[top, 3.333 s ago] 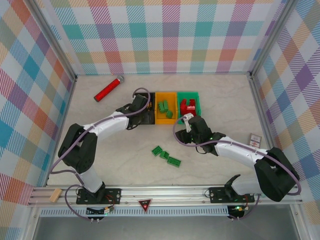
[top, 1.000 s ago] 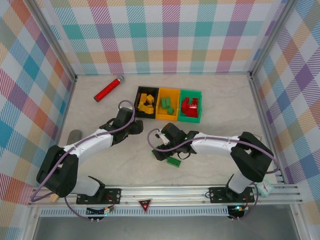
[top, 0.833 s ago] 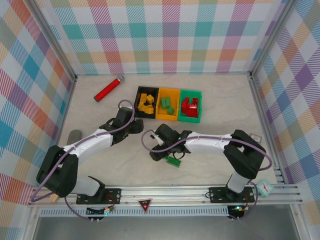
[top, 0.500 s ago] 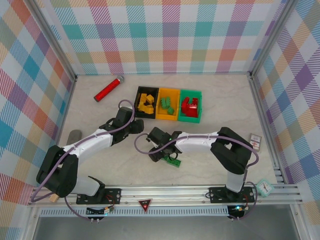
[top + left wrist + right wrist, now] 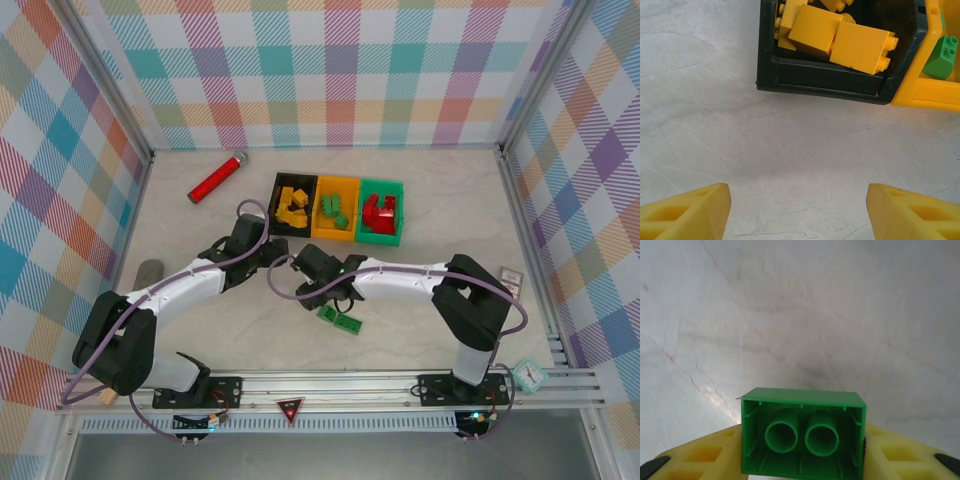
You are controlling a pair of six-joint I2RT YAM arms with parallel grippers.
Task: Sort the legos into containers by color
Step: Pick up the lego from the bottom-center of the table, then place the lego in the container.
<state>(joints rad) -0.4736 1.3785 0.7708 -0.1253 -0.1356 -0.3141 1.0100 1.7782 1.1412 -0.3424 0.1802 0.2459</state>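
Observation:
My right gripper [image 5: 803, 452] is shut on a green lego [image 5: 803, 432], its hollow underside facing the wrist camera, above bare tabletop. From above, this gripper [image 5: 308, 291] hangs just up and left of two green legos [image 5: 338, 319] lying on the table. The containers stand in a row: black [image 5: 277, 206] with yellow legos [image 5: 293, 201], orange-yellow [image 5: 322, 212] with green legos, green [image 5: 364, 212] with red legos. My left gripper [image 5: 262, 250] is open and holds nothing, just in front of the black bin [image 5: 825, 82]; its yellow fingers [image 5: 687, 210] frame bare table.
A long red cylinder [image 5: 217, 177] lies at the back left. A grey object [image 5: 148, 270] sits by the left wall. A small card [image 5: 510, 277] and a clock [image 5: 530, 375] are at the right. Checked walls enclose the table.
My right gripper has moved down and left and closed on one green lego from the group. The left arm has drawn back a little.

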